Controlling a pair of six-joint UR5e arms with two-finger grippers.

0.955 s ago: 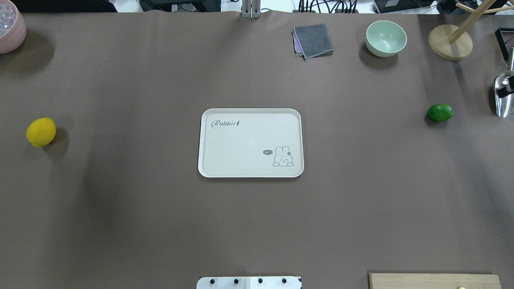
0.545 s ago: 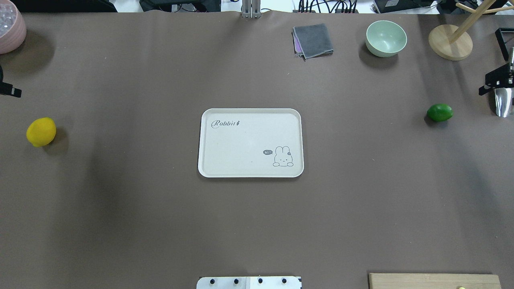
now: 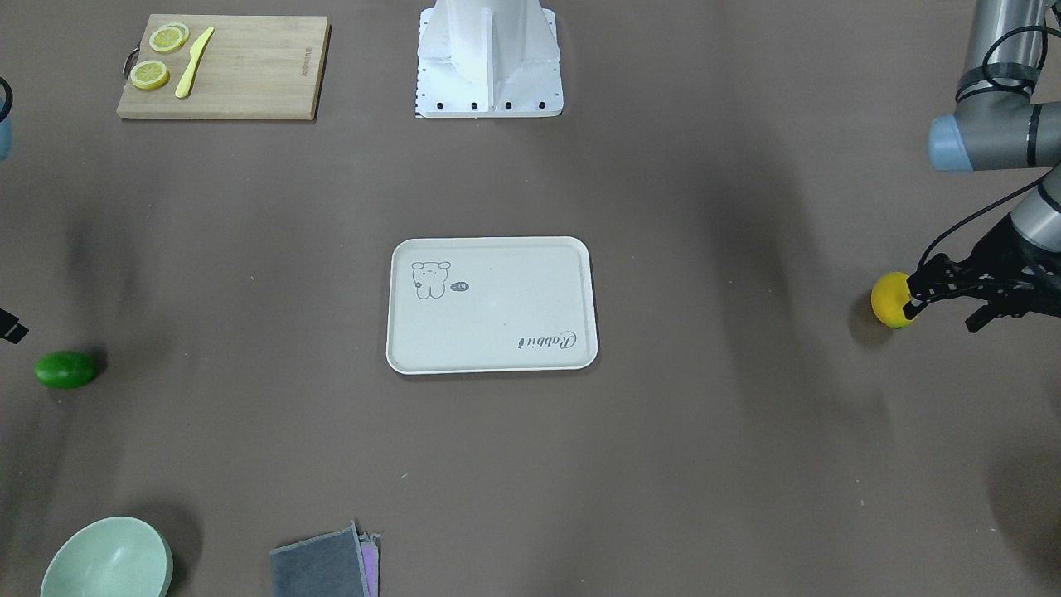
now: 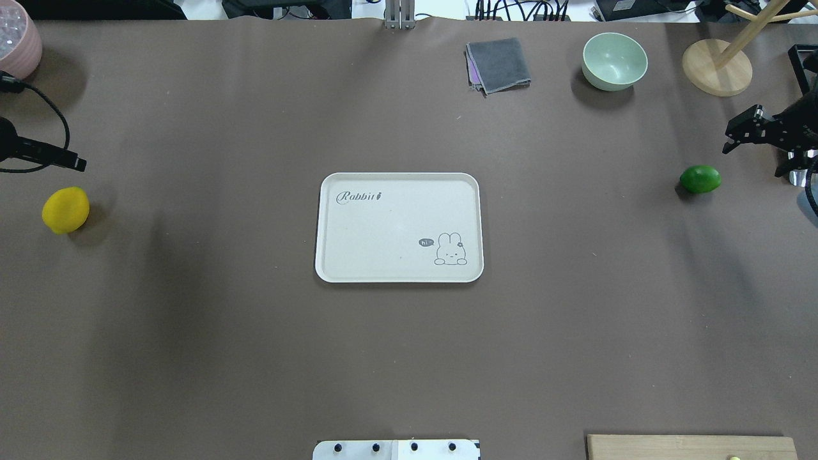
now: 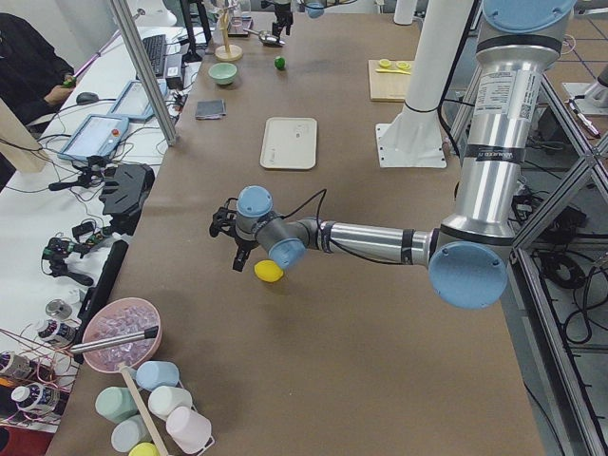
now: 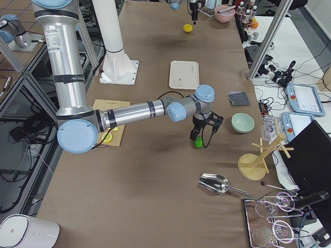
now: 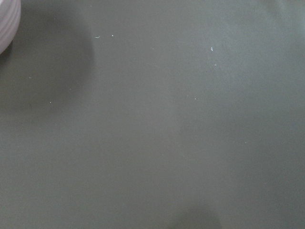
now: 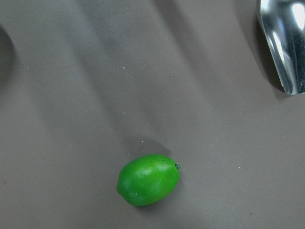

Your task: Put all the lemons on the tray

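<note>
The yellow lemon (image 4: 65, 210) lies on the table at the far left, but at the far right in the front view (image 3: 889, 300). The green lemon (image 4: 700, 179) lies at the far right and shows in the right wrist view (image 8: 148, 179). The cream tray (image 4: 345, 255) with the rabbit drawing sits empty at the table's middle. My left gripper (image 3: 942, 317) is open and empty, raised just beside the yellow lemon. My right gripper (image 4: 754, 161) is open and empty, raised just right of the green lemon and a little farther back.
A green bowl (image 4: 614, 61), grey cloth (image 4: 498, 64) and wooden stand (image 4: 716, 67) line the far edge; a pink bowl (image 4: 16, 38) is far left. A metal scoop (image 8: 286, 47) lies right of the green lemon. A cutting board (image 3: 249, 75) with lemon slices is near my base.
Both arms have come into the overhead view from its sides, the left gripper toward the yellow lemon, the right toward the green one. The lemons and tray have not moved.
</note>
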